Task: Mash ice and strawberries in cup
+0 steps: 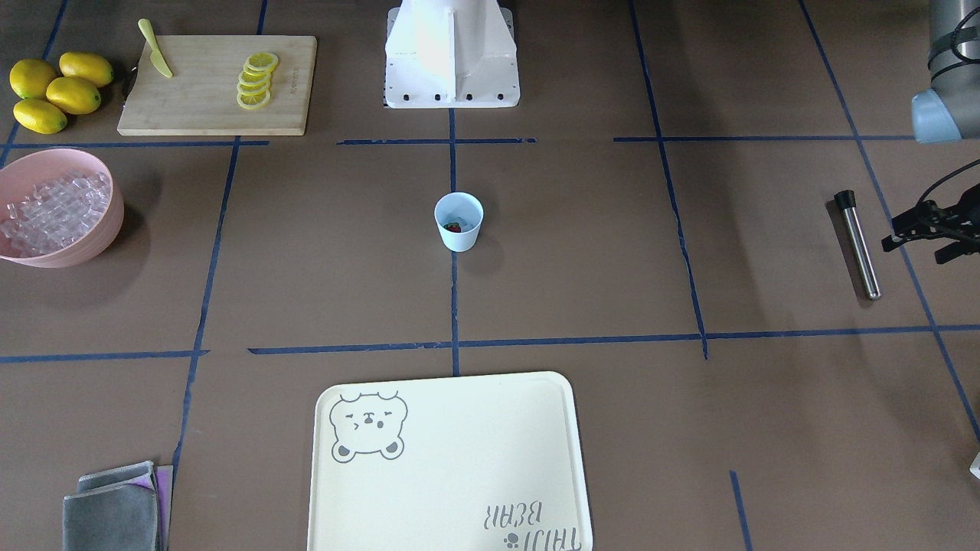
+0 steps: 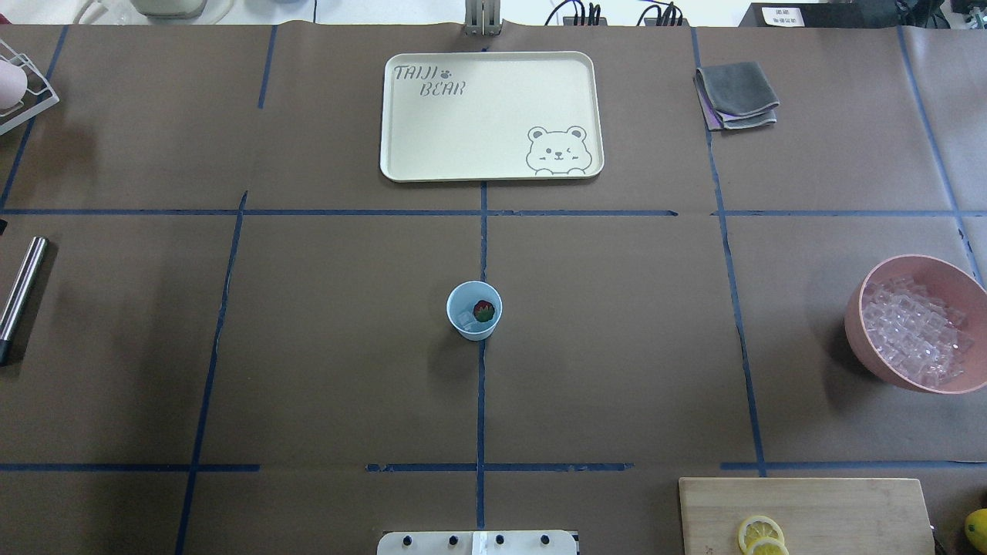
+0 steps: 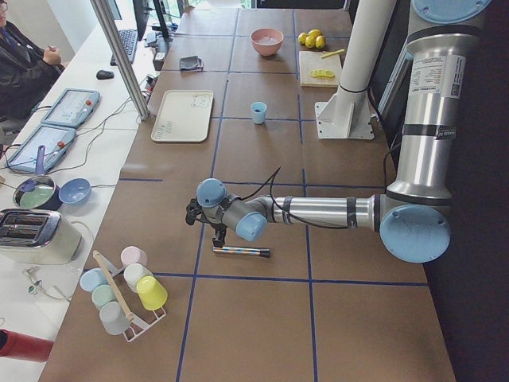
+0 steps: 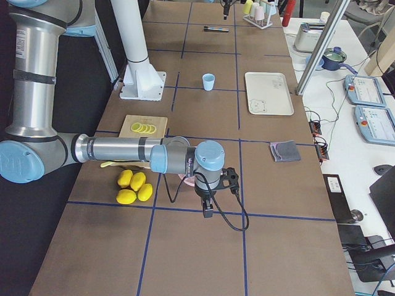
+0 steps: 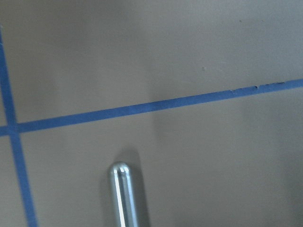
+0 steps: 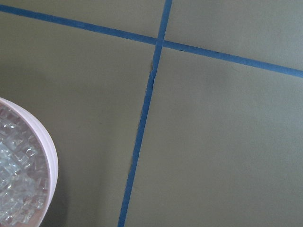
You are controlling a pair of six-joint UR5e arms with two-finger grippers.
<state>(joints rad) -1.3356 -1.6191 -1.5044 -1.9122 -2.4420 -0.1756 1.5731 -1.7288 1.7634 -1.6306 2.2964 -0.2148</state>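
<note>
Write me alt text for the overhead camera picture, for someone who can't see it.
A small pale-blue cup holding a red strawberry and clear ice stands mid-table on brown paper gridded with blue tape. Beyond it lies a cream bear-print tray; a pink bowl of ice cubes sits at right, a shiny metal rod at left.
</note>
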